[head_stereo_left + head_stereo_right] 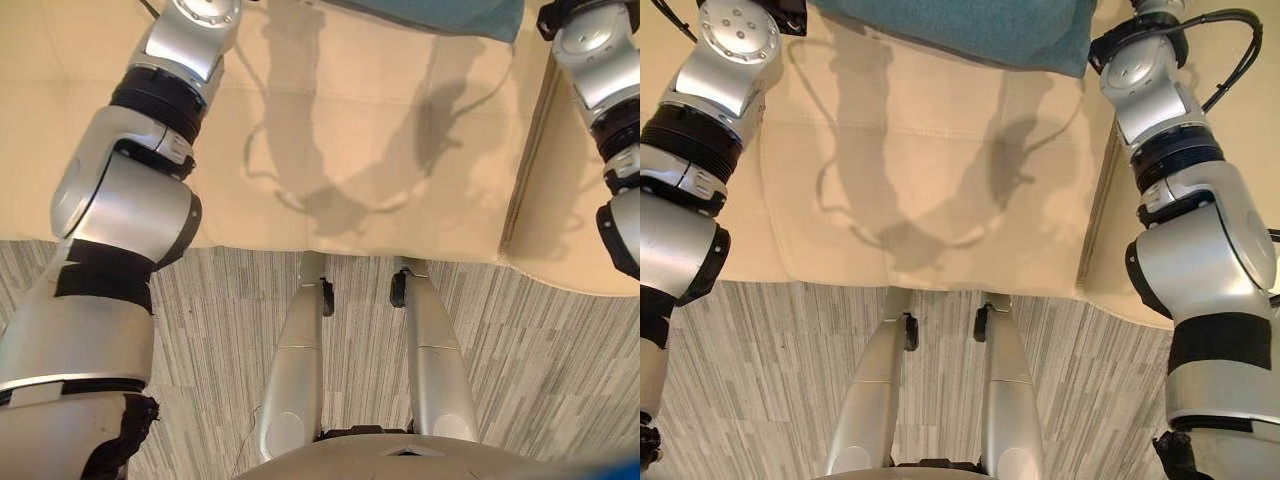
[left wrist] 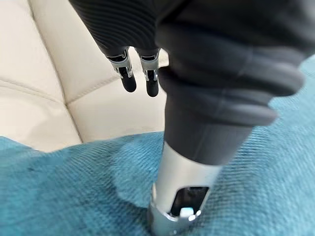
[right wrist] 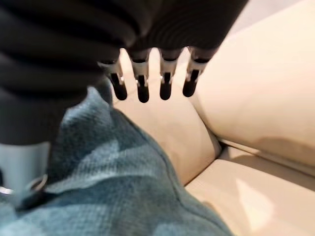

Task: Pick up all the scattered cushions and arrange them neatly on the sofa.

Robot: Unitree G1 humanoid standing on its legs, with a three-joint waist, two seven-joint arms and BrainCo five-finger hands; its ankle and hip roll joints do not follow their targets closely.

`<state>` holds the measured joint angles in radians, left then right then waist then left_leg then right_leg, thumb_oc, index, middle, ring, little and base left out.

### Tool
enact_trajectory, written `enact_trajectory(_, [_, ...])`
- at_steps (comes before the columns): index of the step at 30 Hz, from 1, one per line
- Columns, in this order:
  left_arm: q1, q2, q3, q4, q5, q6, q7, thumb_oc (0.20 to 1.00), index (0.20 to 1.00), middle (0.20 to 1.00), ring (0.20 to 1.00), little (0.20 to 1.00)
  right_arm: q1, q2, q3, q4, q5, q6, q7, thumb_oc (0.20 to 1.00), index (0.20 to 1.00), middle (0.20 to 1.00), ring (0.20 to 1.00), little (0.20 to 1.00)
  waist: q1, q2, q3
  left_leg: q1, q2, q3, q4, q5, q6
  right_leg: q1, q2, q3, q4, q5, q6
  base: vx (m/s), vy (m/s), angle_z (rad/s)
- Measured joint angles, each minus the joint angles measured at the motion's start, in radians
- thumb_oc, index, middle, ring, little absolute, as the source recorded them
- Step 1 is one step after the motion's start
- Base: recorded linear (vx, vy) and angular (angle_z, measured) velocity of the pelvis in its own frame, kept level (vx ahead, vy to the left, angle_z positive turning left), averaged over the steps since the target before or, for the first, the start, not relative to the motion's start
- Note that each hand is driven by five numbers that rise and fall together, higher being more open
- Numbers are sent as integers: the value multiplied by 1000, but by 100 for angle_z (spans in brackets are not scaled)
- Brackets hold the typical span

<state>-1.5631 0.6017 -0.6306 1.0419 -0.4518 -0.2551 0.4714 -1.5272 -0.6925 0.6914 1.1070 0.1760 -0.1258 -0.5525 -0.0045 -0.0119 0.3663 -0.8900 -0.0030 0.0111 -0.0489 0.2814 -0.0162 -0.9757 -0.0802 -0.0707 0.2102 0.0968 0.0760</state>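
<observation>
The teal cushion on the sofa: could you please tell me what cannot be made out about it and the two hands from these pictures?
- Teal cushion: the eye views' top edge cuts it off, so its whole shape and placing are unknown.
- Left hand: in the left wrist view its thumb presses into the cushion; the thumb tip is sunk in the fabric.
- Right hand: its dark cover hides the thumb's contact with the cushion.
- Cream sofa: its backrest lies beyond the eye views' top edge.

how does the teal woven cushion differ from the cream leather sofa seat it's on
The teal woven cushion has a coarse, fuzzy cloth weave; the cream leather sofa seat is smooth with stitched seams. The cushion is a dark blue-green, the seat pale cream. The cushion lies at the back of the seat, which stretches forward to the front edge. Both look soft and padded.
</observation>
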Motion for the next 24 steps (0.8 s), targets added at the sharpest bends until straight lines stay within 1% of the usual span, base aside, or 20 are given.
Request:
enact_trajectory(2, [36,49,30,-12,-9,-1,-12,1000,1000,1000,1000,1000,16,-47,-18,-34,0,-3,4,1000,1000,1000,1000,1000,1,0,0,2,2,-7,1,1,-1,3,2,-4,4,-2,-3,-7,-29,6])
enact_trajectory(3, [99,95,64,-54,-9,-11,-16,1000,1000,1000,1000,1000,77,-106,-43,-93,0,-17,7,1000,1000,1000,1000,1000,4,0,0,15,2,-12,0,1,-2,15,1,-11,10,-7,-11,-3,-38,10])
enact_trajectory(4, [168,129,99,-77,-10,-10,-20,1000,1000,1000,1000,1000,147,-137,-83,-126,0,-16,10,1000,1000,1000,1000,1000,9,0,0,42,2,-19,-2,1,-2,43,0,-21,11,-14,-18,3,-59,14])
enact_trajectory(6, [366,188,205,-201,-11,-18,-29,1000,1000,1000,1000,1000,337,-177,-198,-244,-1,-20,11,1000,1000,1000,1000,1000,6,0,0,103,3,-24,-4,0,-4,110,-2,-31,15,-34,-14,7,-48,18])
enact_trajectory(7, [483,206,259,-298,-9,-25,-28,1000,1000,1000,1000,1000,439,-192,-258,-318,-4,-22,11,1000,1000,1000,1000,1000,9,-1,-1,135,3,-27,-6,-6,-12,142,-2,-32,17,-43,-15,14,-42,14])
enact_trajectory(8, [601,198,307,-370,-8,-36,-27,1000,1000,1000,1000,1000,537,-187,-314,-374,-4,-23,9,1000,1000,1000,1000,1000,15,-1,-1,176,4,-30,-11,-15,-22,180,-2,-32,19,-53,-11,30,-60,8])
enact_trajectory(9, [729,179,342,-442,-5,-38,-28,1000,1000,1000,1000,1000,648,-168,-375,-431,-7,-25,11,1000,1000,1000,1000,1000,19,-4,-29,197,3,-37,-11,-43,-34,193,-4,-32,41,-77,-6,41,-66,8])
enact_trajectory(10, [823,154,369,-495,5,-42,-29,1000,1000,1000,1000,1000,744,-150,-423,-468,-25,-37,11,1000,1000,1000,1000,1000,20,-10,-57,203,2,-43,-10,-47,-32,193,-5,-32,56,-86,-7,39,-58,6])
enact_trajectory(11, [914,116,417,-538,16,-41,-33,1000,1000,1000,1000,1000,826,-120,-473,-497,-46,-35,17,1000,1000,1000,1000,1000,20,-17,-60,221,3,-43,-10,-50,-32,210,-4,-32,62,-90,-10,73,-64,5])
enact_trajectory(13, [1130,11,494,-636,53,-38,-42,1000,1000,1000,1000,1000,1028,-25,-586,-624,-83,-43,35,1000,1000,1000,1000,1000,19,-21,-61,298,5,-44,-23,-60,-31,283,-3,-37,58,-101,-20,68,-41,2])
enact_trajectory(14, [1253,-36,497,-672,80,-35,-56,1000,1000,1000,1000,1000,1133,49,-609,-653,-101,-51,45,1000,1000,1000,1000,1000,14,-24,-63,357,7,-47,-22,-74,-29,354,-1,-43,40,-109,-14,44,-19,1])
enact_trajectory(15, [1320,-82,490,-666,93,-20,-70,1000,1000,1000,1000,1000,1202,77,-597,-645,-105,-40,60,1000,1000,1000,1000,1000,16,-20,-66,412,10,-47,-31,-86,-29,415,1,-51,17,-113,-15,83,-23,0])
enact_trajectory(16, [1378,-98,488,-691,119,-19,-77,1000,1000,1000,1000,1000,1247,110,-598,-653,-118,-43,77,1000,1000,1000,1000,1000,15,-26,-98,416,11,-47,-24,-102,-21,423,2,-50,16,-121,-10,46,-22,-1])
enact_trajectory(17, [1441,-130,507,-731,151,-20,-101,1000,1000,1000,1000,1000,1316,159,-623,-692,-129,-53,91,1000,1000,1000,1000,1000,15,-30,-124,433,12,-47,-26,-107,-23,450,4,-52,0,-122,-18,68,-13,7])
enact_trajectory(18, [1510,-151,506,-736,170,-15,-126,1000,1000,1000,1000,1000,1393,183,-620,-691,-150,-56,120,1000,1000,1000,1000,1000,18,-31,-133,484,15,-51,-36,-105,-27,511,9,-59,-26,-121,-17,57,-11,13])
enact_trajectory(19, [1556,-156,508,-735,171,-13,-130,1000,1000,1000,1000,1000,1446,195,-615,-690,-161,-56,134,1000,1000,1000,1000,1000,17,-31,-168,497,17,-56,-40,-109,-27,536,10,-69,-46,-121,-15,71,-6,18])
enact_trajectory(20, [1590,-155,514,-726,172,-12,-147,1000,1000,1000,1000,1000,1476,205,-615,-687,-161,-56,150,1000,1000,1000,1000,1000,14,-30,-183,518,17,-62,-42,-112,-28,567,11,-77,-65,-118,-14,65,2,17])
enact_trajectory(22, [1667,-171,535,-654,205,-9,-188,1000,1000,1000,1000,1000,1537,233,-616,-658,-192,-57,188,1000,1000,1000,1000,1000,16,-28,-201,591,16,-71,-43,-129,-27,667,13,-89,-108,-114,-8,42,1,17])
enact_trajectory(23, [1726,-196,551,-586,210,9,-205,1000,1000,1000,1000,1000,1600,249,-602,-642,-206,-57,216,1000,1000,1000,1000,1000,16,-28,-230,646,14,-76,-43,-145,-26,748,14,-95,-159,-108,-2,32,-1,13])
enact_trajectory(24, [1784,-198,551,-542,211,16,-219,1000,1000,1000,1000,1000,1635,256,-589,-605,-233,-57,235,1000,1000,1000,1000,1000,21,-30,-284,653,13,-78,-43,-151,-24,769,17,-97,-187,-101,-1,29,-7,17])
